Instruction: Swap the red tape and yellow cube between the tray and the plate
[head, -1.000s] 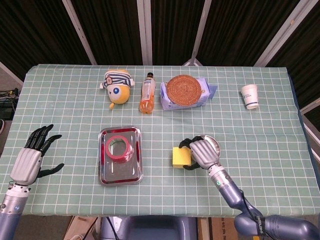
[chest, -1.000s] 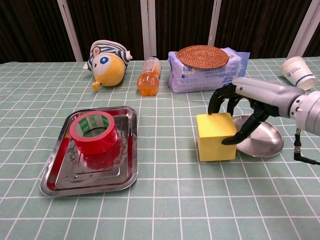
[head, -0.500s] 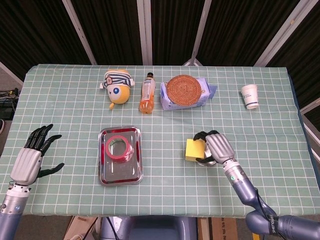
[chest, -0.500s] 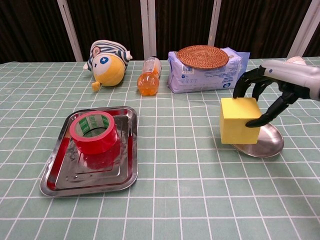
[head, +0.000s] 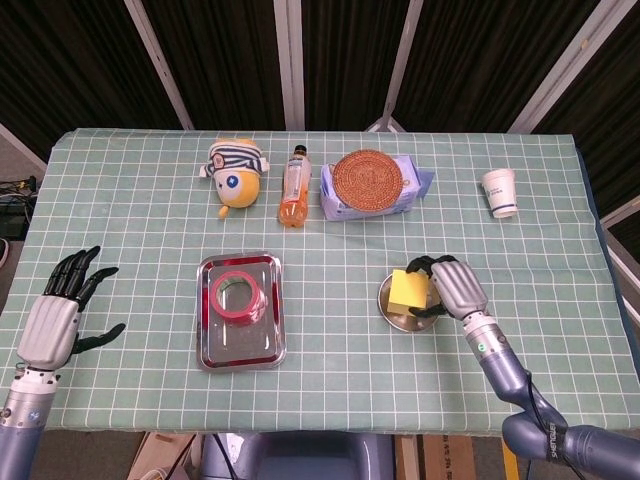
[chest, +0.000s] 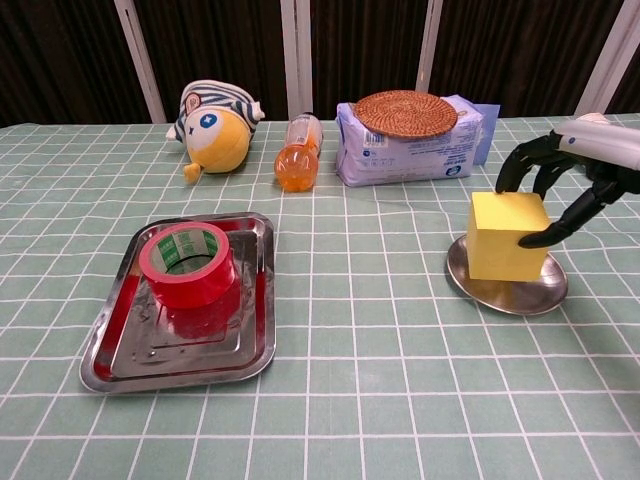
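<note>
My right hand (head: 452, 286) (chest: 573, 180) grips the yellow cube (head: 408, 290) (chest: 507, 235), which sits on or just above the round metal plate (head: 397, 315) (chest: 505, 291); whether they touch I cannot tell. The red tape roll (head: 237, 296) (chest: 187, 264) lies in the steel tray (head: 240, 345) (chest: 180, 345) at centre left. My left hand (head: 57, 315) hovers open near the table's left front edge, far from the tray, and shows only in the head view.
Along the back stand a striped plush toy (head: 234, 172) (chest: 215, 124), an orange bottle (head: 294, 186) (chest: 300, 151), a tissue pack (head: 372, 196) (chest: 410, 148) with a woven coaster (head: 366, 177) (chest: 405, 112) on it, and a paper cup (head: 500, 192) (chest: 596, 142) at right.
My right hand has carried the yellow cube rightward from the cloth beside the plate to over the plate. The left hand has barely shifted.
</note>
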